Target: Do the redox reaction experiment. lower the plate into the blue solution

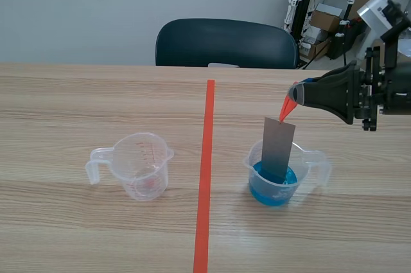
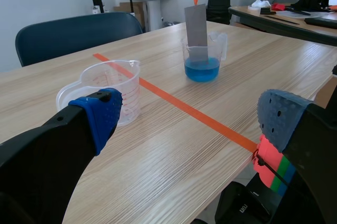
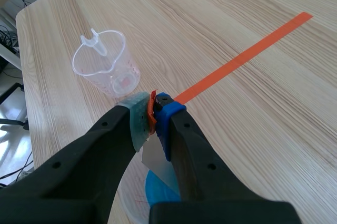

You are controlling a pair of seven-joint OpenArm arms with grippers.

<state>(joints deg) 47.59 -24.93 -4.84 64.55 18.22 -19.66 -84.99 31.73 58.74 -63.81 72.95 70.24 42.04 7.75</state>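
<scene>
Scene view, plate (image 1: 277, 151) hanging under right hand (image 1: 295, 96)

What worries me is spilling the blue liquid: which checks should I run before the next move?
1. Grip: the right hand is shut on the orange tab at the top of the plate: ok.
2. Aim: the plate's lower end is inside the beaker: ok.
3. Depth: whether the plate's edge is already under the blue solution: cannot tell.
4. Beaker stands upright, liquid well below its rim: ok.
5. Plate clear of the beaker's rim: cannot tell.
6. The left hand is open, back by the other beaker and away from the blue one: ok.
</scene>
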